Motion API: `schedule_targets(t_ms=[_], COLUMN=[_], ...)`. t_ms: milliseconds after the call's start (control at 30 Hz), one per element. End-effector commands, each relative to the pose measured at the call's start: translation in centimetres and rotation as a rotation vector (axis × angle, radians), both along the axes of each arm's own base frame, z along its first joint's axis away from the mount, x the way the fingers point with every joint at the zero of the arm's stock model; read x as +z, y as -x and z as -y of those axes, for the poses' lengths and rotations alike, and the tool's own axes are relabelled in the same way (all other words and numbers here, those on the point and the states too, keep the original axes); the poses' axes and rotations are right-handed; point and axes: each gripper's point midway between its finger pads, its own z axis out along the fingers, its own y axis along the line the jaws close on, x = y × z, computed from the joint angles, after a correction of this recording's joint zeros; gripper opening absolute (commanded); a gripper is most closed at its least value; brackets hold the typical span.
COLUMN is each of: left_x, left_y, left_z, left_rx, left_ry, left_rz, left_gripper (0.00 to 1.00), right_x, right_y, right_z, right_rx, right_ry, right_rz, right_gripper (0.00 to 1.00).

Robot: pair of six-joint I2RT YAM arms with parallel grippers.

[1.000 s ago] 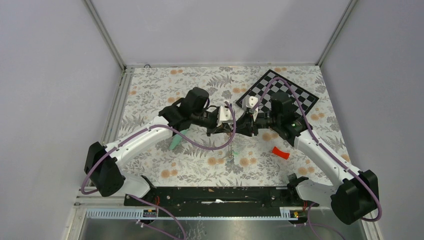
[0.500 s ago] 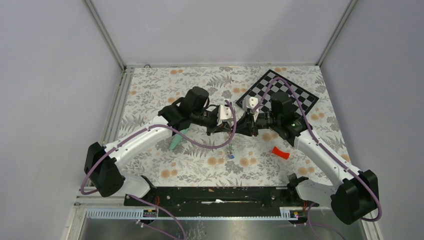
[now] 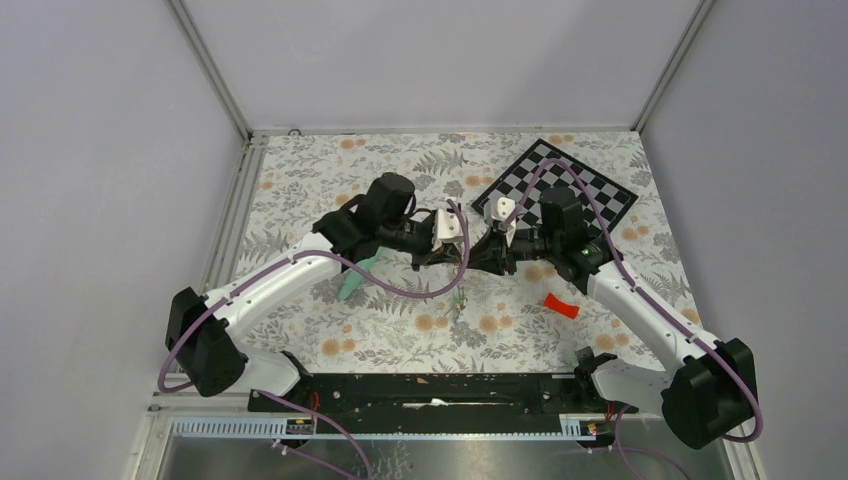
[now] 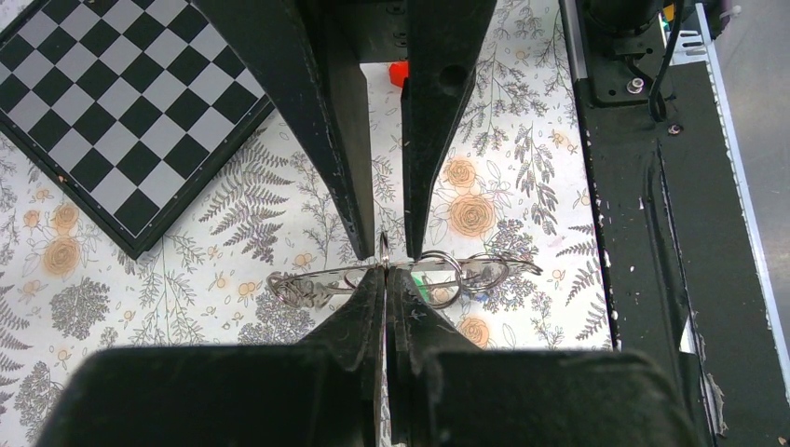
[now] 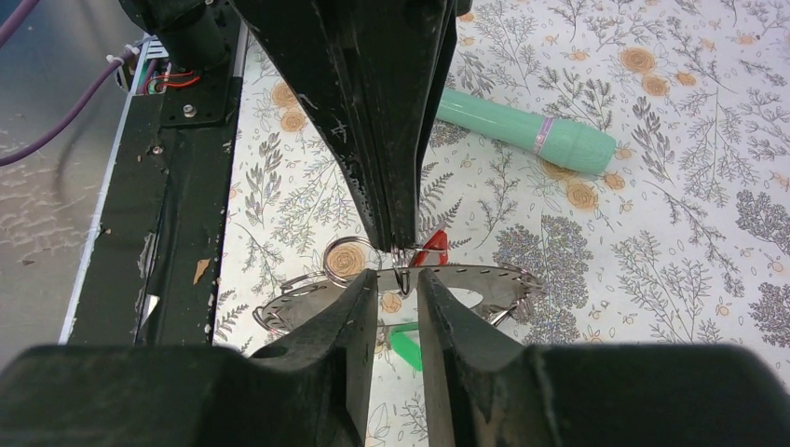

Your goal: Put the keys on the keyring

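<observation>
The keyring [image 4: 317, 277] is a flat grey metal ring, held level above the table and seen edge-on. My left gripper [image 4: 386, 271] is shut on its rim. It enters the right wrist view from above [image 5: 402, 244]. My right gripper [image 5: 399, 279] faces it with jaws a little apart on either side of the rim, a small wire loop between them. The keys hang under the ring: a green tag [image 5: 406, 345], a red tag [image 5: 431, 248], and small split rings [image 4: 436, 279]. In the top view both grippers meet over mid-table, left [image 3: 464, 258] and right [image 3: 478, 257], with keys [image 3: 459, 300] dangling below.
A chessboard [image 3: 560, 190] lies at the far right. A mint-green tube [image 3: 353, 282] lies under the left arm. A curved red plastic piece [image 3: 561, 306] lies right of centre. The black base rail [image 3: 430, 390] runs along the near edge.
Both grippers and the keyring have barely moved. The hanging keys have swung a little. The grips look unchanged.
</observation>
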Motion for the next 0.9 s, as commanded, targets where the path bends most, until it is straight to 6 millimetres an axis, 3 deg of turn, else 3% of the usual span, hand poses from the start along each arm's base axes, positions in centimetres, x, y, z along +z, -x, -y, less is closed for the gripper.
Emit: schedule_targets(t_ms=[0,267,533,667,867], left_x=[3.1,2.8,2.5,4.0,6.1], left_y=[0.3,0.4,0.6,-0.2,-0.4], left_z=[0.3,0.3,0.4,-0.1,-1.1], left_rx=[-0.033,-0.041,-0.047,-0.039,-0.084], left_ry=[0.089,0.087,0.088,0.152,0.252], left_rz=[0.067,0.057,0.044,-0.002,-0.033], left_gripper=[0.0,0.0,0.0,0.0,0.29], right_x=[0.6,1.3,1.7,2.7,6.4], right_y=[-0.5,-0.6,-0.6,-0.3,-0.6], right_z=[-0.2,-0.4,-0.5,-0.7,-1.7], right_rx=[0.0,0.0,0.006,0.023,0.054], right_ry=[-0.019,-0.035,-0.046,-0.067,-0.149], right_rz=[0.035,0.031,0.029,0.02,0.005], right_gripper=[0.28,0.26,0.0,0.0,0.0])
